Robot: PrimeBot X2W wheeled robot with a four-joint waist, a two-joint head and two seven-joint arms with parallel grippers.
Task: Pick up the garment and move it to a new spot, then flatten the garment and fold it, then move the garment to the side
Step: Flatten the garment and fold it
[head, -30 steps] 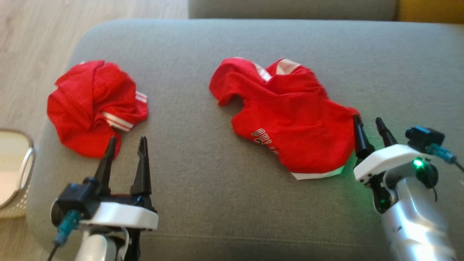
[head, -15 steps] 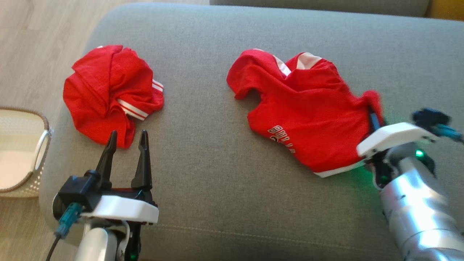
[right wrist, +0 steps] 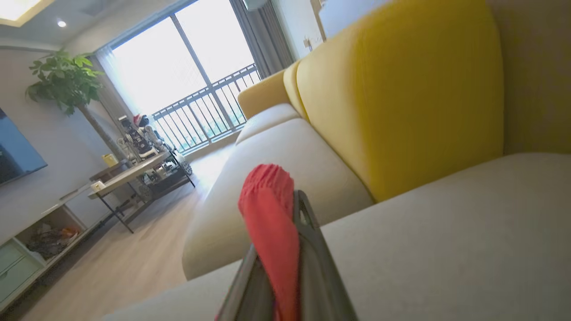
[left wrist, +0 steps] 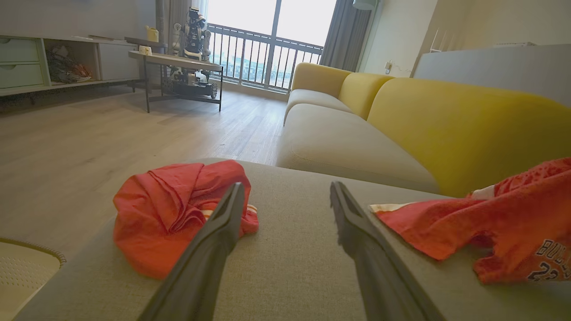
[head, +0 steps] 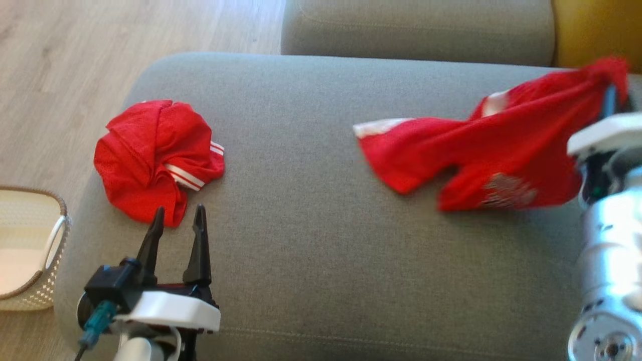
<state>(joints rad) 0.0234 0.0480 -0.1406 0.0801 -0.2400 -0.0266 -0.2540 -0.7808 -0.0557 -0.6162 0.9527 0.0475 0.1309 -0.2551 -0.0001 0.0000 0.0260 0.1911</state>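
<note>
A red jersey (head: pixel 481 150) with white trim and white lettering hangs stretched above the grey sofa seat (head: pixel 311 260), lifted at its right end. My right gripper (head: pixel 609 95) is shut on that end; the right wrist view shows red cloth (right wrist: pixel 270 232) pinched between its fingers. In the left wrist view the jersey (left wrist: pixel 486 223) droops at the right. My left gripper (head: pixel 178 213) stands open at the lower left, its fingers (left wrist: pixel 223 227) empty, just in front of a second crumpled red garment (head: pixel 150 155) that lies on the seat.
A cream woven basket (head: pixel 25 245) stands on the wooden floor (head: pixel 65 65) left of the seat. A yellow sofa back (left wrist: pixel 446 120) rises behind the seat at the right. Another grey cushion (head: pixel 416 25) lies beyond. A low table with a small robot (left wrist: pixel 187 58) stands far off.
My right gripper has closed on the jersey's right edge and pulled it up and to the right, off the seat. The camera has shifted. The left gripper stays put.
</note>
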